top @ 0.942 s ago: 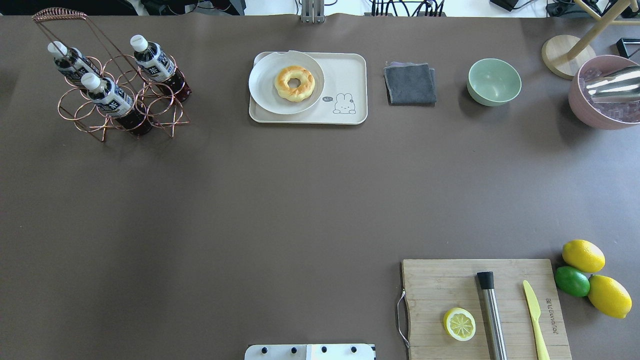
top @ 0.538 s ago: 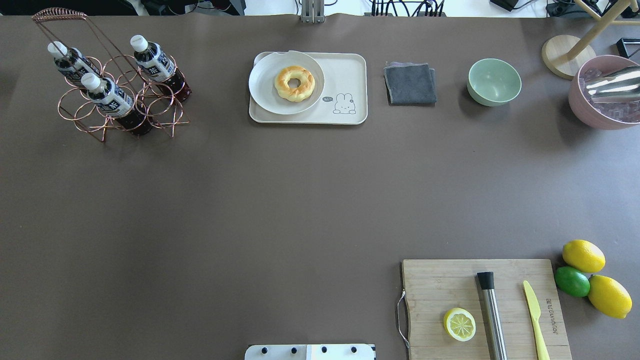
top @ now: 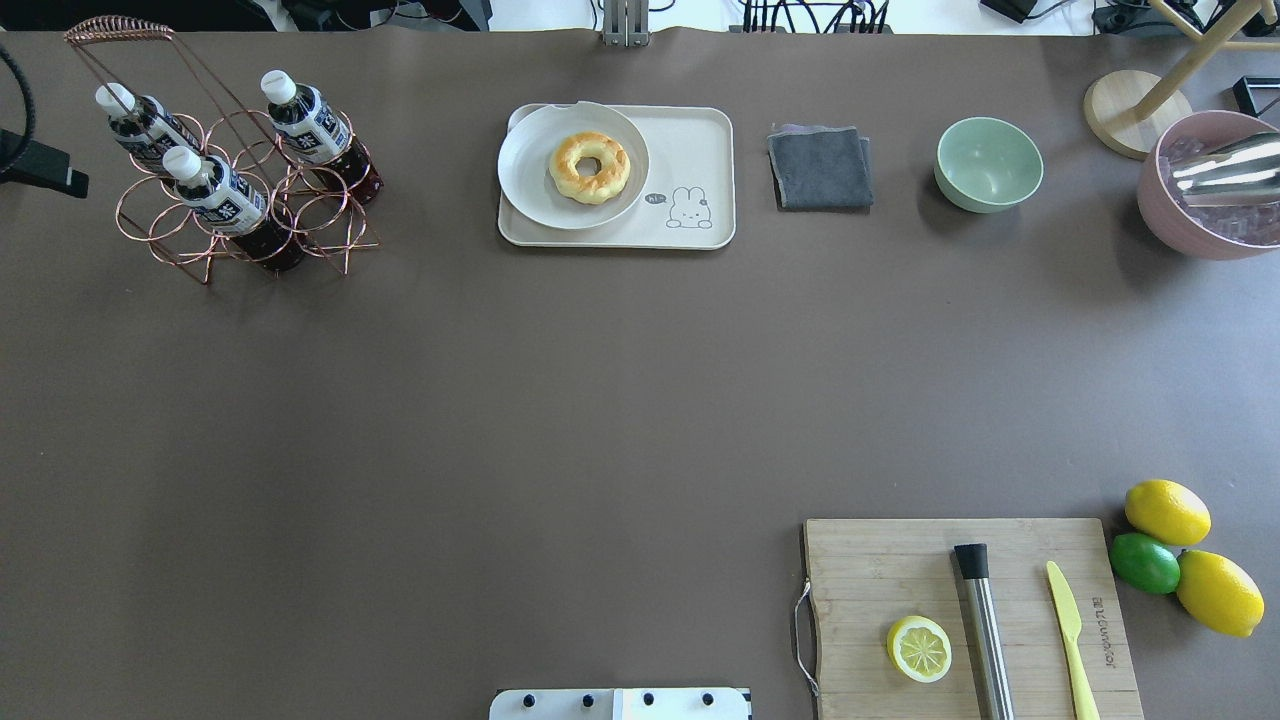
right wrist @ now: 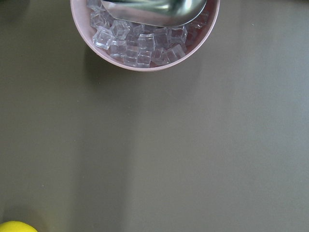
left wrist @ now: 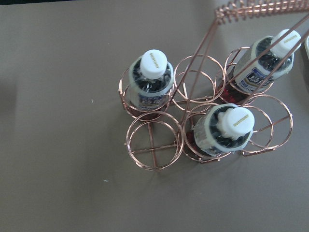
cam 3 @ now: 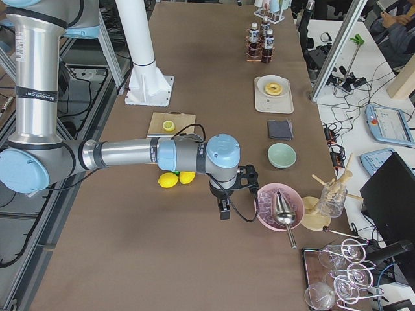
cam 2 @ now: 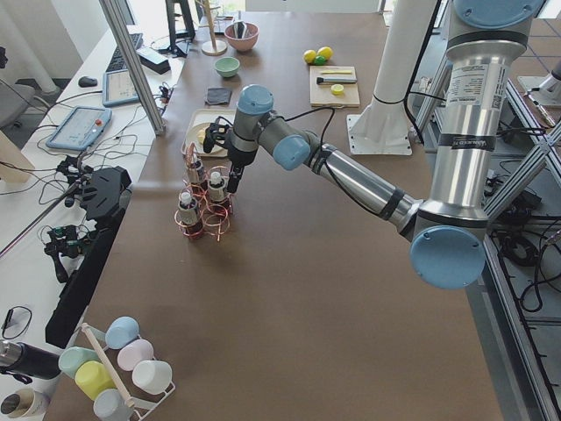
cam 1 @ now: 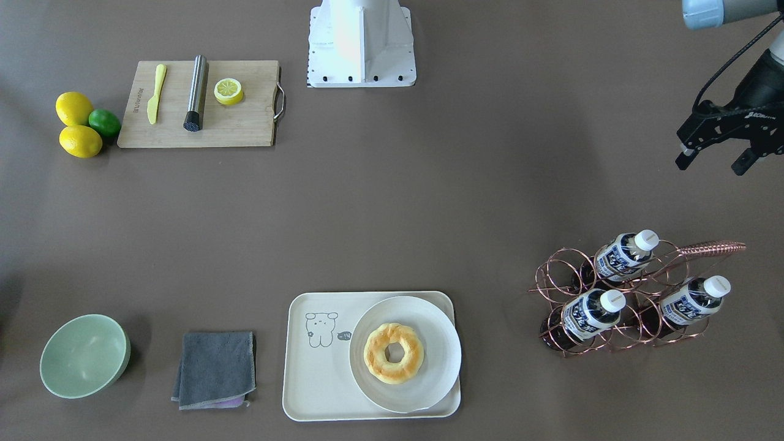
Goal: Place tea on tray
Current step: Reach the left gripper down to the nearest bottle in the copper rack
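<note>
Copper wire rack [cam 1: 637,300], six rings in two rows, holds all three tea bottles [cam 1: 587,313] upright. Bottles are clear plastic with a dark reddish-brown fill, white screw caps and white/dark-blue labels. The rack's tall handle [cam 1: 710,248], twisted at the top, arches over them. From the left wrist camera its slanted rods cross right above one cap [left wrist: 288,38]; the other two caps show fully.

Tray [cam 1: 318,386] is cream plastic with rounded corners and a raised rim, well apart from the rack across the brown table [cam 1: 490,202]. Round white plate [cam 1: 441,361] with a glazed doughnut [cam 1: 393,353] takes the tray half nearer the rack and overlaps the rim. The rabbit drawing [cam 1: 320,329] is on the other half. Folded grey cloth [cam 1: 214,367] and mint bowl [cam 1: 82,355] sit on the tray's far side from the rack.

Left gripper [cam 1: 712,165] hangs fingers-down on the robot's side of the rack, apart from it, jaws spread wide with nothing between them. It is well above the table. Right gripper [cam 3: 224,210] points down just beside the pink bowl [cam 3: 279,207] of ice cubes. Its jaws are wide open.
</note>
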